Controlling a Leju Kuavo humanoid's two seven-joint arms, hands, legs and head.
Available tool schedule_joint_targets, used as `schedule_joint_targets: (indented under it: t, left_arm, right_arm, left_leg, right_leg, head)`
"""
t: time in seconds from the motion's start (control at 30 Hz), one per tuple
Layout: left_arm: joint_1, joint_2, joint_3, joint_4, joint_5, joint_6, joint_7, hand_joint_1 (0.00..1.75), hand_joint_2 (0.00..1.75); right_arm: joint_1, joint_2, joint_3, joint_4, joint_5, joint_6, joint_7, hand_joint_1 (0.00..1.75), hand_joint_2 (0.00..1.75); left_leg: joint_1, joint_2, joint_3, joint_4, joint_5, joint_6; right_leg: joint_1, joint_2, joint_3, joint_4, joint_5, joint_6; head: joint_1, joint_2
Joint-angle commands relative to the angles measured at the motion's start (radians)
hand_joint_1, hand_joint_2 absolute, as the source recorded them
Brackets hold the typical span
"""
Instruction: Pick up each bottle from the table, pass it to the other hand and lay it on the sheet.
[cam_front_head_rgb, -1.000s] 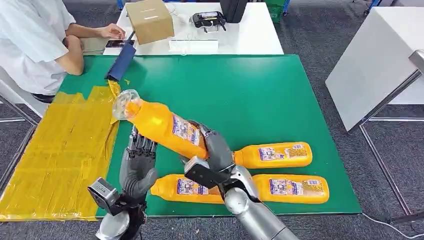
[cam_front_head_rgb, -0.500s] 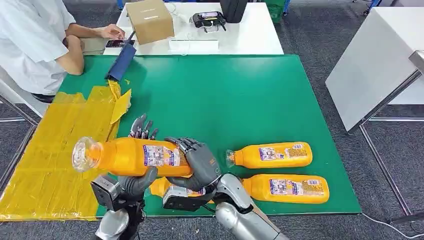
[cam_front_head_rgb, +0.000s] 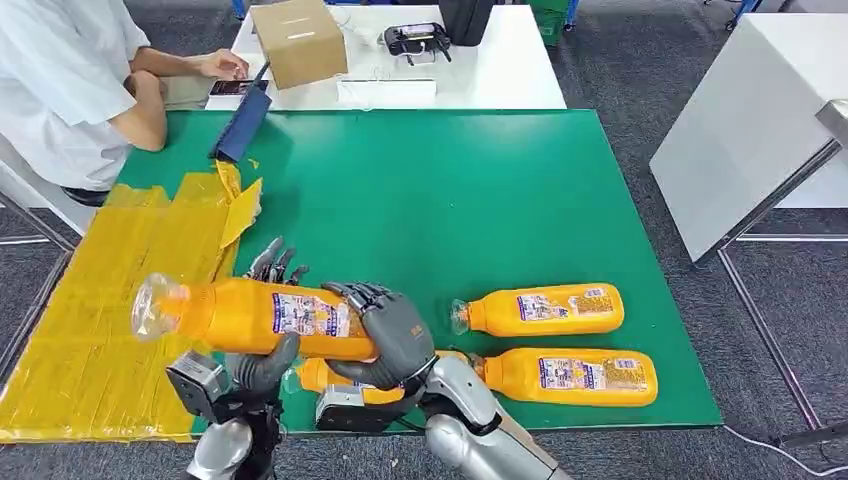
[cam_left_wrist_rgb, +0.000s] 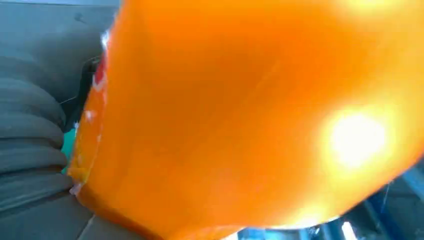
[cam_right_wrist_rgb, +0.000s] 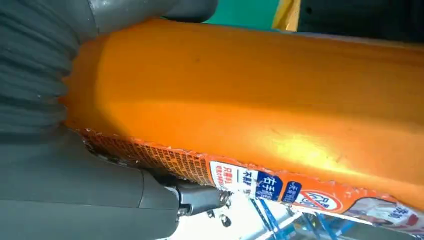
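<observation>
The orange juice bottle lies level in the air over the near edge of the green counter, its clear capped neck out over the yellow sheet. The right robot hand wraps the bottle's base end, dark fingers curled over the top. The left robot hand cups the bottle from beneath, thumb up against its near side and fingertips poking out behind it; the palm is hidden by the bottle, so how firmly it grips cannot be told, though it is in contact and curled round the body.

In the left wrist view the bottle is an orange blur against the ribbed cover. In the right wrist view the printed label is sharp, but the fine print is too small to read.

Three more bottles lie on the counter: one to the right, another just nearer, and a third mostly hidden under the right robot hand. A seated person is cut off at the far left, beside a cardboard box on a white table.
</observation>
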Motion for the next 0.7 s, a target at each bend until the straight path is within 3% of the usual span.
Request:
schedule_joint_targets:
  t: [0.03,0.3,0.33,0.37,0.47,0.6,0.63,0.7]
  left_arm:
    - [-0.061,-0.042,0.122,-0.03,0.026,0.086,-0.036,1.75,1.75]
    - [-0.107,0.009,0.097,-0.028,-0.077,0.16,-0.025,1.75,1.75]
    - [-0.122,0.026,0.092,-0.012,-0.118,0.176,-0.014,1.75,1.75]
    - [-0.139,0.046,0.089,0.021,-0.223,0.227,0.02,1.75,1.75]
    - [-0.227,0.076,0.119,0.187,-0.4,0.296,0.075,1.75,1.75]
    - [-0.326,0.099,0.104,0.363,-0.705,0.386,0.154,1.75,1.75]
    - [-0.341,0.106,0.096,0.389,-0.773,0.404,0.176,1.75,1.75]
    - [-0.372,0.117,0.088,0.437,-1.049,0.45,0.293,1.75,1.75]
  right_arm:
    - [0.027,-0.046,0.041,0.026,-0.039,0.015,-0.023,1.75,1.75]
    - [0.071,-0.063,-0.076,-0.068,-0.199,0.009,-0.083,1.75,1.75]
    - [0.095,-0.066,-0.107,-0.112,-0.22,-0.012,-0.096,1.06,1.75]
    - [0.123,-0.061,-0.132,-0.162,-0.177,-0.106,-0.13,0.0,1.75]
    - [0.195,-0.09,-0.159,-0.379,-0.288,-0.079,-0.181,0.0,1.75]
    - [0.23,-0.117,-0.218,-0.515,-0.329,-0.113,-0.192,0.0,1.75]
    - [0.233,-0.12,-0.232,-0.528,-0.342,-0.108,-0.196,0.0,0.0]
    - [0.236,-0.125,-0.251,-0.56,-0.35,-0.118,-0.219,0.0,0.0]
  left_leg:
    - [0.002,-0.005,0.006,0.0,-0.002,-0.001]
    - [0.001,-0.004,0.002,0.0,0.0,-0.001]
    - [0.001,-0.006,0.003,0.0,-0.001,-0.001]
    - [0.002,-0.007,0.004,0.0,-0.001,-0.001]
    - [0.001,-0.008,0.003,-0.001,0.0,-0.001]
    - [0.0,-0.006,0.004,-0.001,0.0,-0.001]
    - [0.0,-0.006,0.001,0.0,0.001,-0.001]
    - [0.0,-0.008,0.004,-0.001,0.0,-0.001]
  right_leg:
    - [0.001,0.002,0.007,-0.001,-0.003,-0.001]
    - [0.001,-0.001,0.003,-0.001,-0.001,-0.001]
    - [0.001,-0.001,0.005,-0.001,-0.002,-0.001]
    - [0.001,-0.001,0.006,-0.001,-0.003,-0.001]
    - [0.0,-0.004,0.005,-0.001,-0.002,-0.001]
    - [0.0,0.0,0.006,0.0,-0.002,-0.002]
    - [0.0,-0.002,0.003,0.0,-0.001,-0.001]
    - [-0.001,-0.003,0.005,0.0,-0.002,-0.001]
  head:
    - [0.0,0.0]
    - [0.0,0.0]
    - [0.0,0.0]
    - [0.0,0.0]
    - [0.001,0.0]
    - [0.0,0.0]
    - [-0.001,0.0]
    - [0.0,0.0]
